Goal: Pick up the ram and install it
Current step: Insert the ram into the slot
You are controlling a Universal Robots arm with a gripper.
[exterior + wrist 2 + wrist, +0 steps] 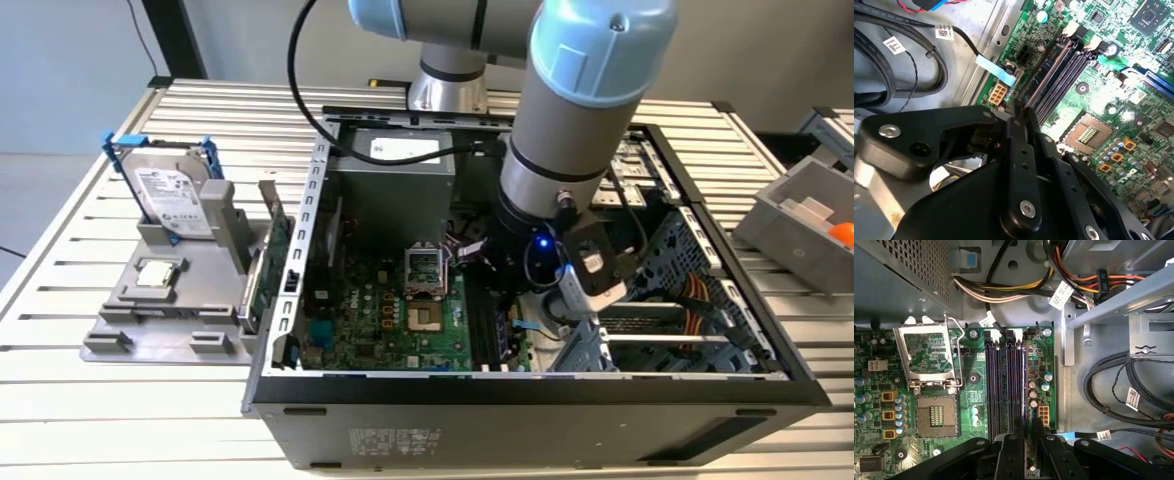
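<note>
My gripper [515, 318] reaches down inside the open computer case [534, 395], over the memory slots [1004, 382] of the green motherboard [387, 320]. In both wrist views the ram [1024, 380] [1050, 74] appears edge-on as a thin strip. It stands along the outermost slot, the one nearest the metal case floor. The black fingertips [1018, 429] are closed on its near end from both sides, so the gripper [1026, 428] [1021, 111] is shut on the ram. Whether the stick is fully seated in the slot cannot be told.
The open processor socket [934, 412] lies beside the slots. Cable bundles [1114, 385] and a drive cage [667, 330] crowd the gripper's other side. On the exterior view's left, a grey tray [160, 330] holds a hard drive [174, 195] and a small square chip [158, 272]; a green board [278, 255] stands beside it.
</note>
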